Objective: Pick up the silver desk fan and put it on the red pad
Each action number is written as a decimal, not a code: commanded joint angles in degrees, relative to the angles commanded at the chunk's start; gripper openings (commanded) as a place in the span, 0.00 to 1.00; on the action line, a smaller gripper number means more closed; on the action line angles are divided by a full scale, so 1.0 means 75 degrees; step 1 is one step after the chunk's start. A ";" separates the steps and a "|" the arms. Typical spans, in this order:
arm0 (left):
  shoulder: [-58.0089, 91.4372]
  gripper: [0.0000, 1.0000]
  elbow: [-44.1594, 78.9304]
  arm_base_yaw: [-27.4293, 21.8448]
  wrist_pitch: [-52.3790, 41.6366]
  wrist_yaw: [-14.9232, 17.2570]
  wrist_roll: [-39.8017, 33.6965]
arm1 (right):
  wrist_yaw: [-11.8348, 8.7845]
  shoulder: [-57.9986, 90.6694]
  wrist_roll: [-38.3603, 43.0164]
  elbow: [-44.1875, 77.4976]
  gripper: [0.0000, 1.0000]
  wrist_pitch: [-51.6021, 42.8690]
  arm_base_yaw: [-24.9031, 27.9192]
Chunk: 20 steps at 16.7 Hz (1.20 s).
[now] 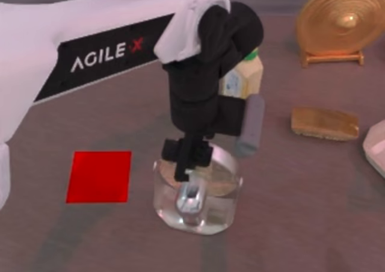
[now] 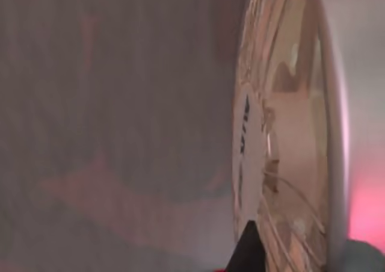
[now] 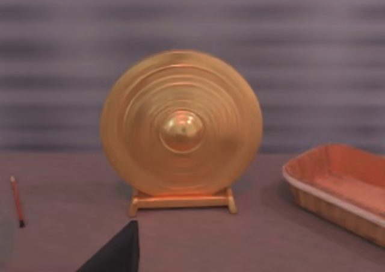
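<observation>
While the silver desk fan (image 1: 198,194) stands on the brown table (image 1: 301,224), the left gripper (image 1: 189,163) reaches down onto its top from above, black fingers (image 1: 180,166) straddling the chrome ring housing. Whether those fingers actually press the ring or merely sit beside it, I cannot tell from the top view. In the left wrist view the fan's ring (image 2: 289,133) fills one side of the picture, its tan disc face and wire spokes close to the lens, and two dark fingertips show, one on each side of the rim; whether they press it cannot be told there either.

Just beside the fan, toward the table's left, lies the red pad (image 1: 99,176), flat and bare, apart from the fan's glossy base. Behind the fan, partly hidden by the arm's black wrist, sits a pale cream faceted thing (image 1: 243,79) with a green bit on top. To the fan's right, further off, lies a brown block-like thing (image 1: 325,123), and beyond that, at the back, the large golden ribbed disc on its stand (image 1: 343,19).

That golden disc (image 3: 180,124) faces the right wrist camera squarely, with a basket (image 3: 337,188) beside it and a thin red stick (image 3: 17,201) on the table on its other side. Only a dark fingertip (image 3: 117,251) of the right gripper appears there, so its state cannot be told.
</observation>
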 joint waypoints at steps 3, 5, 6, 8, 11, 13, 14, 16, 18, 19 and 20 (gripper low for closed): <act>0.0000 0.02 0.0000 0.0000 0.0000 0.0000 0.0000 | 0.0000 0.0000 0.0000 0.0000 1.00 0.0000 0.0000; 0.0000 0.00 0.0000 0.0000 0.0000 0.0000 0.0000 | 0.0000 0.0000 0.0000 0.0000 1.00 0.0000 0.0000; 0.0000 0.00 0.0000 0.0000 0.0000 0.0000 0.0000 | 0.0000 0.0000 0.0000 0.0000 1.00 0.0000 0.0000; 0.0000 0.00 0.0000 0.0000 0.0000 0.0000 0.0000 | 0.0000 0.0000 0.0000 0.0000 1.00 0.0000 0.0000; 0.0000 0.00 0.0000 0.0000 0.0000 0.0000 0.0000 | 0.0000 0.0000 0.0000 0.0000 1.00 0.0000 0.0000; -0.0019 0.00 0.0032 0.0011 -0.0025 -0.0003 0.0014 | 0.0000 0.0000 0.0000 0.0000 1.00 0.0000 0.0000; -0.0010 0.00 0.0138 0.0022 -0.0132 0.0000 0.0012 | 0.0000 0.0000 0.0000 0.0000 1.00 0.0000 0.0000; 0.0005 0.00 0.0525 0.0069 -0.0527 0.0004 -0.0001 | 0.0000 0.0000 0.0000 0.0000 1.00 0.0000 0.0000; 0.0012 0.00 0.0996 0.0098 -0.1018 0.0000 0.0011 | 0.0000 0.0000 0.0000 0.0000 1.00 0.0000 0.0000; 0.0005 0.00 0.1220 0.0113 -0.1238 -0.0002 0.0013 | 0.0000 0.0000 0.0000 0.0000 1.00 0.0000 0.0000; -0.0013 0.00 0.1390 0.0131 -0.1402 -0.0003 0.0009 | 0.0000 0.0000 0.0000 0.0000 1.00 0.0000 0.0000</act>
